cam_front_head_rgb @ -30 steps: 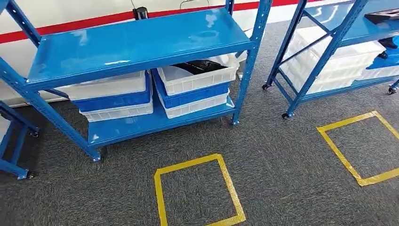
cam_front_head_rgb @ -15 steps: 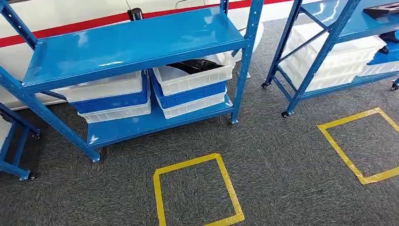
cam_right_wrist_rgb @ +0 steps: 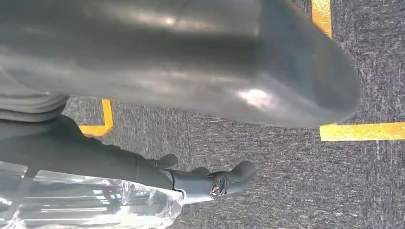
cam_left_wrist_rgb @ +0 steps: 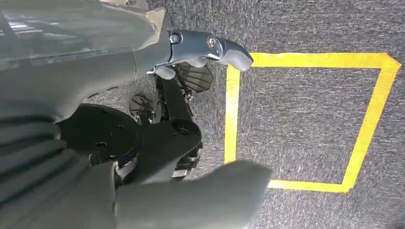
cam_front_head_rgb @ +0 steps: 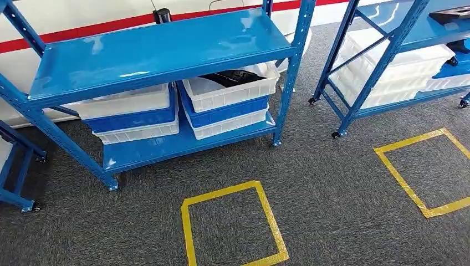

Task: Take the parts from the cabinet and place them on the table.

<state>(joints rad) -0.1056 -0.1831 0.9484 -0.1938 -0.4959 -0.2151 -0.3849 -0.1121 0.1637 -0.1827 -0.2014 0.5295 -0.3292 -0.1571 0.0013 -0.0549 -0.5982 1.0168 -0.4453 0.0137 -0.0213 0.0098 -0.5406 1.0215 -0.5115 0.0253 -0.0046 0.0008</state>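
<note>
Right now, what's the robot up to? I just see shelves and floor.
Nothing is being handled yet. The robot faces a blue rack whose lower shelf holds stacked bins; the top right bin has dark parts in it. Both arms hang down: the left hand and the right hand hold nothing, over grey carpet with yellow tape squares. No part has been taken out of that bin yet.

A blue shelf rack (cam_front_head_rgb: pixel 161 52) was seen on grey carpet (cam_front_head_rgb: pixel 332 183), with stacked white and blue bins (cam_front_head_rgb: pixel 230 102) on its lower shelf. Dark parts (cam_front_head_rgb: pixel 233 77) lay in the top right bin. Two yellow tape squares (cam_front_head_rgb: pixel 233 227) were marked on the floor.
</note>
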